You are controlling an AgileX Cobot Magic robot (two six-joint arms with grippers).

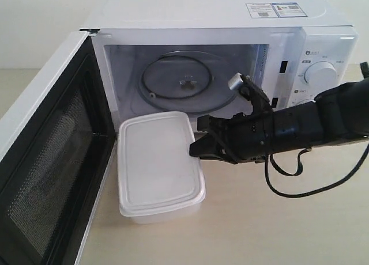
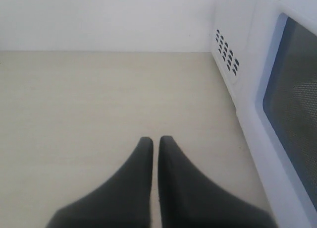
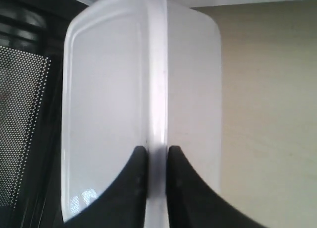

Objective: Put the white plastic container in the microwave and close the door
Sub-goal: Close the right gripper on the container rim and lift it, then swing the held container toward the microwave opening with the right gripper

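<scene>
**Container lying at the microwave's mouth, right gripper pinching its rim**

The container (image 1: 158, 167) is lying flat on the table (image 1: 288, 224), lid up. Its long axis is running near to far, leaning a little to the right at the near end. Its far short end is sitting just in front of the open cavity, at the left part of the opening; I cannot tell whether it is touching the sill.

The right gripper (image 1: 199, 148) is reaching in from the right and meeting the container's right long side. In the right wrist view its two dark fingers (image 3: 136, 188) are closing narrowly on the lid's raised rim, one on each side and pressing against it.

The table is pale, wood-toned and matte. A plain light wall (image 2: 99, 15) is rising behind it.

The microwave (image 1: 219, 11) is standing at the far side, with stickers (image 1: 277, 10) on top and dials (image 1: 321, 74) on its right panel. The glass turntable (image 1: 179, 78) is showing inside the cavity. The door (image 1: 34, 155) is hanging wide open to the left, mesh face inward, just beside the container's left side. A black cable (image 1: 300, 190) is looping from the right arm down onto the table.

The left gripper (image 2: 155, 140) is hanging over bare table outside the door, jaws nearly together with only a thin slit and gripping nothing.
</scene>
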